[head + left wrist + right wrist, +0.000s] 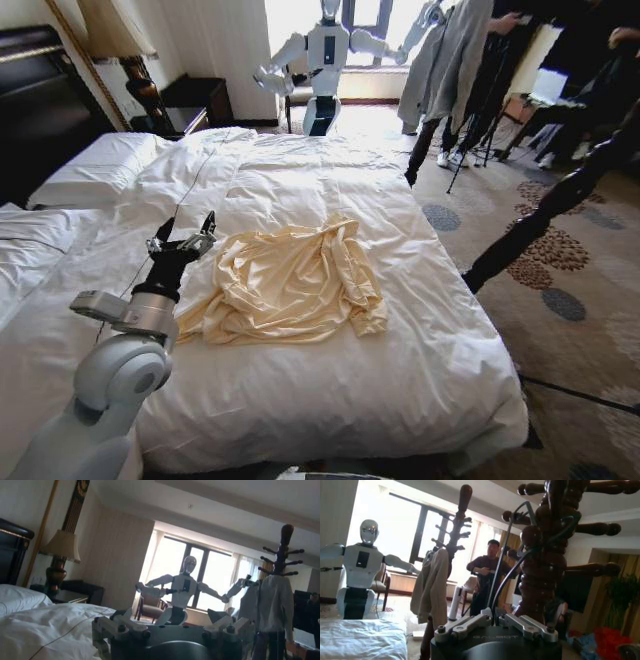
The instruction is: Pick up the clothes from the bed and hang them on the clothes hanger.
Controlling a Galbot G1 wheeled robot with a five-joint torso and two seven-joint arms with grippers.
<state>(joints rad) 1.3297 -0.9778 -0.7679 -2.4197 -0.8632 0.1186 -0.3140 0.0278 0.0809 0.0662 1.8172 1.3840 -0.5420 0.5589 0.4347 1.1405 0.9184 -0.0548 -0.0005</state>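
The clothes [290, 285], a cream-yellow long-sleeved top, lie crumpled in the middle of the bed [330, 390], on its white duvet. My left gripper [185, 238] hovers just above the duvet beside the top's nearest sleeve edge, open and holding nothing; in the left wrist view its fingers [107, 626] stand spread wide. My right gripper [495, 619] is raised close to a dark wooden coat stand [547, 555] and is shut on the thin wire of the clothes hanger [501, 566], whose curved hook rises beside the pegs.
White pillows [95, 165] and a dark headboard lie at the far left. A white humanoid figure [322, 55] stands by the window. A grey-beige garment [450, 55] hangs on a second stand. A dark pole [540, 215] slants over the patterned carpet beside the bed.
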